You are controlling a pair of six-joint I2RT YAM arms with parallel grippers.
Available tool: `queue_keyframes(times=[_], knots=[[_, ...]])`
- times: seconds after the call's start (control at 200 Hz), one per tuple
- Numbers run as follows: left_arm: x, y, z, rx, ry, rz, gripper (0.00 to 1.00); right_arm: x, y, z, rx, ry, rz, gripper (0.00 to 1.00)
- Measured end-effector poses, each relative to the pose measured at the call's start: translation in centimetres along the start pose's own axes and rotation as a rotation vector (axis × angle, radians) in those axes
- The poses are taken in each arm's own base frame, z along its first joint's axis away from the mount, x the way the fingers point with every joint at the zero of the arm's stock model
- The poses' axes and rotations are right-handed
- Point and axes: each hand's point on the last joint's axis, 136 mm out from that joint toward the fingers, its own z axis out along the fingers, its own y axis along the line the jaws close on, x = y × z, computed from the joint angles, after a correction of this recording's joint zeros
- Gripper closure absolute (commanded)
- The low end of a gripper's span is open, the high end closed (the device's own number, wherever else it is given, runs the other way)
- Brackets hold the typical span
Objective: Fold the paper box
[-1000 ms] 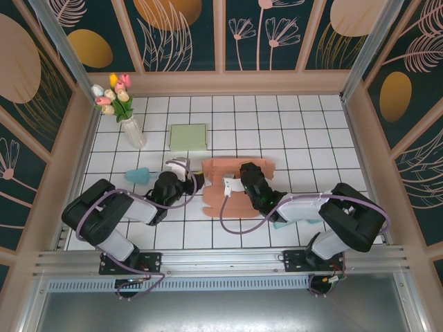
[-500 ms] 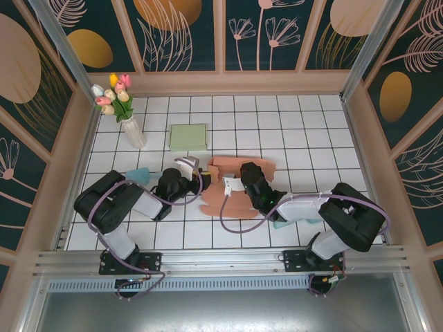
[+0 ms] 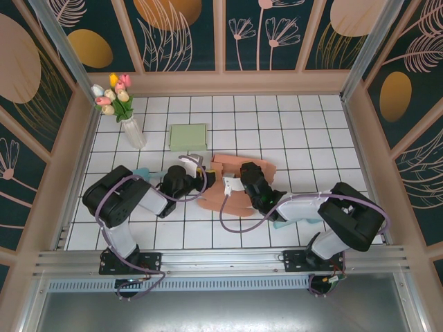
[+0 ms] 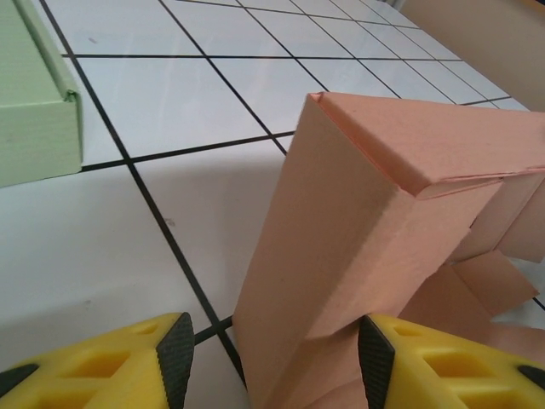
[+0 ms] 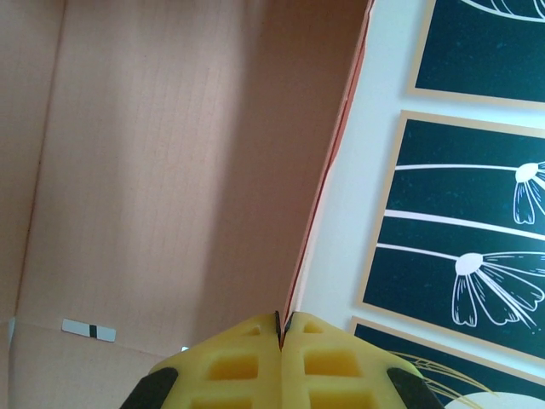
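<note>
The far half of the tiled table (image 3: pixel 291 117) lies bare, open to a gripper from either side. At far left, the flat green box (image 3: pixel 187 137) and the tulip vase (image 3: pixel 130 124) stand in the way. A teal object (image 3: pixel 138 173) lies just beside the left arm. The paper box (image 3: pixel 239 190) blocks the middle. Its upright flap (image 4: pixel 358 213) stands between the jaws of the left gripper (image 4: pixel 271 345), with bare tile between it and the green box.

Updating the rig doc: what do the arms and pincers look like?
Both are built alike: the left arm and right arm have bulky black joint housings and white links, each with a looping lilac cable. The left pincer and right pincer have yellow fingers with rectangular cut-outs and black pads.
</note>
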Motion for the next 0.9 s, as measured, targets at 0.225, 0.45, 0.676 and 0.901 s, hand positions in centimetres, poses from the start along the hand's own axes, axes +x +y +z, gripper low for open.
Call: queue_keyframes(times=[0.225, 0.45, 0.676, 0.901], knots=[[0.1, -1.1, 1.0, -0.019, -0.002, 0.019, 0.45, 0.0, 0.0, 0.0, -0.001, 0.004, 0.001, 1.00], [-0.8, -0.3, 1.9, -0.118, -0.031, 0.029, 0.44, 0.0, 0.1, 0.0, -0.003, 0.005, 0.010, 1.00], [-1.5, 0.3, 2.8, -0.165, -0.058, 0.031, 0.46, -0.1, 0.2, 0.0, -0.009, 0.002, 0.008, 1.00], [-2.0, 0.8, 2.9, -0.212, -0.103, 0.029, 0.56, -0.2, 0.3, 0.0, -0.010, -0.001, 0.010, 1.00]])
